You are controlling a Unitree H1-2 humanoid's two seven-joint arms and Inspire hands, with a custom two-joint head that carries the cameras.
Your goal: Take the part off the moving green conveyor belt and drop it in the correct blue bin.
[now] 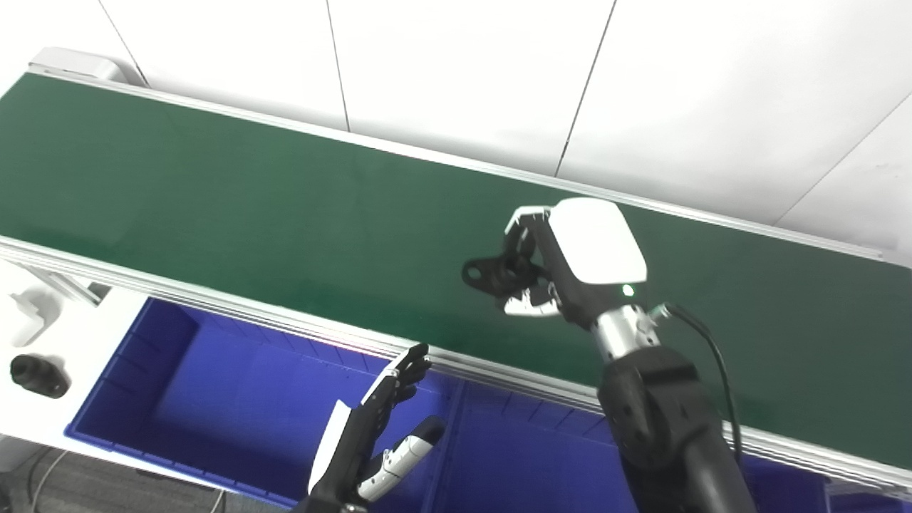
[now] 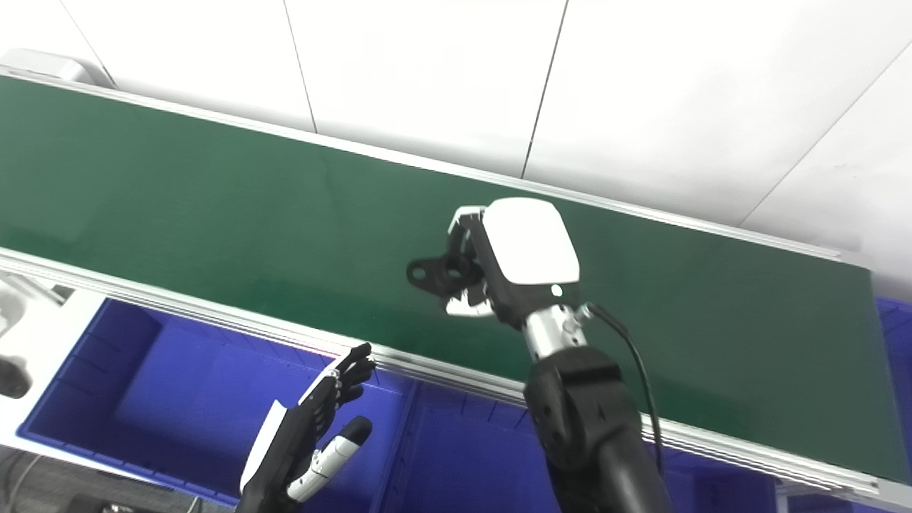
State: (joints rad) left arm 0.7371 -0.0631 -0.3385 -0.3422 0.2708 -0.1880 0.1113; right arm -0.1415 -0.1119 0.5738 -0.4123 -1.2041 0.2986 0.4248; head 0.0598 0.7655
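Right hand (image 1: 563,267) grips black part (image 1: 488,274); blue bin (image 1: 178,370) lies bare.

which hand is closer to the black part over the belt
Right. The right hand is closed on the black part above the green belt; the left hand waits open over the blue bin.

The green conveyor belt (image 1: 285,214) runs slantwise between pale metal side rails. The black part (image 1: 491,274) sits over its surface, clasped by the right hand's fingers (image 1: 527,306); whether it touches the belt is unclear. Otherwise the belt around those fingers shows only bare green.
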